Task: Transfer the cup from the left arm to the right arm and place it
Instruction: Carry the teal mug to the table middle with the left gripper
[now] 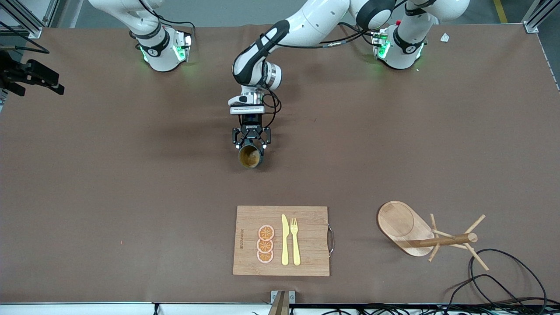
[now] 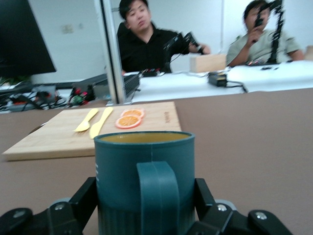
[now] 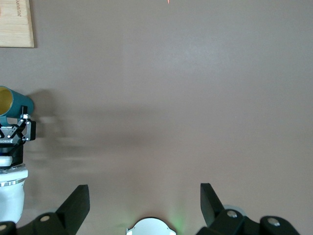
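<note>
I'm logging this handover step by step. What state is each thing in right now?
Cup: held in the air, upright, mouth toward the front camera.
Left gripper: shut on the cup, over the middle of the table.
Right gripper: open, empty, above bare table; that arm waits.
Cutting board: flat, carrying knife, fork and orange slices.
Peg rack: upright, pegs bare.

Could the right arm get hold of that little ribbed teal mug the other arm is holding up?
Probably yes. The teal ribbed mug sits in the left gripper above bare table, and the open right gripper waits with nothing between them.
</note>
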Robot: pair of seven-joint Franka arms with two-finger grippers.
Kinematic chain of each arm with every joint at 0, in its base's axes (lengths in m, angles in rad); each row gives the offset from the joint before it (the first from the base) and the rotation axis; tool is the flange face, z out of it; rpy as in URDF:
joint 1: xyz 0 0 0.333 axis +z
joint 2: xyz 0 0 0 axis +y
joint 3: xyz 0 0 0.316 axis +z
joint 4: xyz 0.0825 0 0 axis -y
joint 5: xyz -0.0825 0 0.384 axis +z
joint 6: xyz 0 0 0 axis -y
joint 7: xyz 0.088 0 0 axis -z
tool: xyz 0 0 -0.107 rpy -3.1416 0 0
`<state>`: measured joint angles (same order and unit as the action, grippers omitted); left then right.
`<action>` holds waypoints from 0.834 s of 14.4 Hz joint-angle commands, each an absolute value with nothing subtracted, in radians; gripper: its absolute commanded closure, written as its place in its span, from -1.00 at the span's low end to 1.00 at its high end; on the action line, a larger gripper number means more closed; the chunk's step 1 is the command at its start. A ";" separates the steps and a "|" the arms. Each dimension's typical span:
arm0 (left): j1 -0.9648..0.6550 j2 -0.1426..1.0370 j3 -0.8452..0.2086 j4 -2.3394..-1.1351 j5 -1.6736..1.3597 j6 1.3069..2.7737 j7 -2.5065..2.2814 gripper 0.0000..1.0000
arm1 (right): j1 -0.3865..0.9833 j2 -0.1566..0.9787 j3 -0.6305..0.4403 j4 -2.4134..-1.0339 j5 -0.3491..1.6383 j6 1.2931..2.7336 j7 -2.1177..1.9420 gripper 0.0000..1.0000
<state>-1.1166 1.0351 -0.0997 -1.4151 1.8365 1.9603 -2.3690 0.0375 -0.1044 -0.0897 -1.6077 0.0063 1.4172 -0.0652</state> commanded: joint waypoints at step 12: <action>-1.224 1.022 -0.196 -1.391 1.600 1.755 -2.470 -1.00 | 0.026 0.047 -0.092 -1.598 0.008 1.476 -0.063 -1.00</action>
<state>-1.2113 1.0624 -0.1692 -1.3899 1.6670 1.7815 -2.4749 0.0361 0.0059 -0.0929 -1.6091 0.0057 1.4697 -0.0647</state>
